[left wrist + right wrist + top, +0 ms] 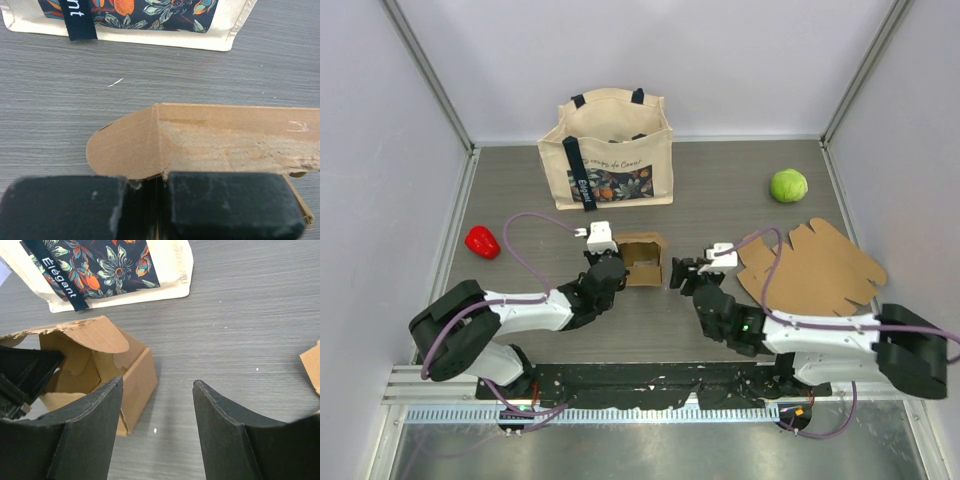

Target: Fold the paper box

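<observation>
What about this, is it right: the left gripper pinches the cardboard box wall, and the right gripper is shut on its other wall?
The left gripper does pinch the cardboard box wall, but the right gripper is open, holding nothing: the right wrist view shows bare table between its jaws.

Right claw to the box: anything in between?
Nothing visible. Only bare table lies between the open right claw and the box. The left claw grips the box's opposite wall, out of that path.

Tote bag [610, 150], green fruit [788, 185], red pepper [482, 241] stand apart.
</observation>
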{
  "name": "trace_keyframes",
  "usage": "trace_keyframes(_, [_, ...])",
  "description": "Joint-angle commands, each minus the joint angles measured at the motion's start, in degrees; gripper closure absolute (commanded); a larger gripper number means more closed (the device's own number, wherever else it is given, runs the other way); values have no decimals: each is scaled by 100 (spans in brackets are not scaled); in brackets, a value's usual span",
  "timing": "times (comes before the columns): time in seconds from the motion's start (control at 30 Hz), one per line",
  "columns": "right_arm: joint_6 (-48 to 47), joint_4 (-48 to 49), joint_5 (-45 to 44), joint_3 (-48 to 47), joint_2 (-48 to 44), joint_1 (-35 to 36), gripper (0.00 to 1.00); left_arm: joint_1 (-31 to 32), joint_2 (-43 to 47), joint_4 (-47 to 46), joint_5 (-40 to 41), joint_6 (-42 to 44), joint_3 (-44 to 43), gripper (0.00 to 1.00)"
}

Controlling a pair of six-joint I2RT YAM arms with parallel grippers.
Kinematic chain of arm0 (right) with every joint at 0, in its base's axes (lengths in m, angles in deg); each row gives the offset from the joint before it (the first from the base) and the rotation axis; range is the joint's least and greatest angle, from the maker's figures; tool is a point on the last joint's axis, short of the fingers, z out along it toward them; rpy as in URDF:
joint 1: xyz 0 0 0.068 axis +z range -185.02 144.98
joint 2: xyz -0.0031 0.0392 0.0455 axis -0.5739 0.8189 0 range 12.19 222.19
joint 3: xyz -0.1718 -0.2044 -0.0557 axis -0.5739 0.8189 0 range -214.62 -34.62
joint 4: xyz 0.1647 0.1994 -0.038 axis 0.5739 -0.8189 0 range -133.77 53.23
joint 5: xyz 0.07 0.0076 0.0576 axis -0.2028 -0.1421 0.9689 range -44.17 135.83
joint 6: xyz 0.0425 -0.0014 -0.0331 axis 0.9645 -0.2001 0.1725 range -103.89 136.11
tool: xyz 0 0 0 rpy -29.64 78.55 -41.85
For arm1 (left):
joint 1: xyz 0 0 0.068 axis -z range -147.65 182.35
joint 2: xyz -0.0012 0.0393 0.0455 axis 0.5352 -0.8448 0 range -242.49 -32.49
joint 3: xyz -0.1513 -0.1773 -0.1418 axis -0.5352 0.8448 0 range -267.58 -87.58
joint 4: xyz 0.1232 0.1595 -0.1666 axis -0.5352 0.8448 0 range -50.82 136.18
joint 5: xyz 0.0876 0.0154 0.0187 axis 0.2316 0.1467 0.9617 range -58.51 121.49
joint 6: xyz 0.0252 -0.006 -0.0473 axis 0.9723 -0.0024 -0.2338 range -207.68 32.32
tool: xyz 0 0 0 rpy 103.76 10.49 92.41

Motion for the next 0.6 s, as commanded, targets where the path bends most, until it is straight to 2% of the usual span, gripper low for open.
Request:
trace_keyframes(0.0, [635,-2127,836,225,-1160,17,34,104,96,-142,498,182,101,100])
trace_keyframes(0.03, [679,-2401,1177,77,-1510,-35,29,130,122,-143,507,208,110,100])
trace_keyframes(0.1, [1012,-3522,1338,-318,-1698,-307,29,157,184,-143,498,243,128,100])
trace_keyframes(0.13, [996,-3720,1478,-676,-1786,-465,28,192,202,-143,489,252,137,100])
trace_keyframes(0.17, [1004,-3879,2141,-880,-1752,-675,27,201,228,-125,489,244,145,100])
trace_keyframes(0.2, [1057,-4263,2582,-1117,-1673,-1365,27,218,254,-90,472,235,146,100])
trace_keyframes(0.23, [1188,-4406,3161,-1581,-1594,-1728,27,227,255,-72,454,235,146,100])
trace_keyframes(0.27, [1224,-4460,4150,-1768,-1358,-2028,28,236,272,-46,454,217,146,100])
trace_keyframes(0.33, [1190,-4469,5088,-2337,-1033,-2739,28,245,316,42,454,200,154,100])
trace_keyframes(0.37, [1146,-4478,5683,-2550,-587,-2847,28,254,333,68,463,191,163,100])
trace_keyframes(0.47, [899,-4627,6599,-3499,529,-2910,30,289,369,103,410,103,233,100])
trace_keyframes(0.57, [1056,-4120,7033,-3931,1155,-2901,34,333,386,217,419,41,233,99])
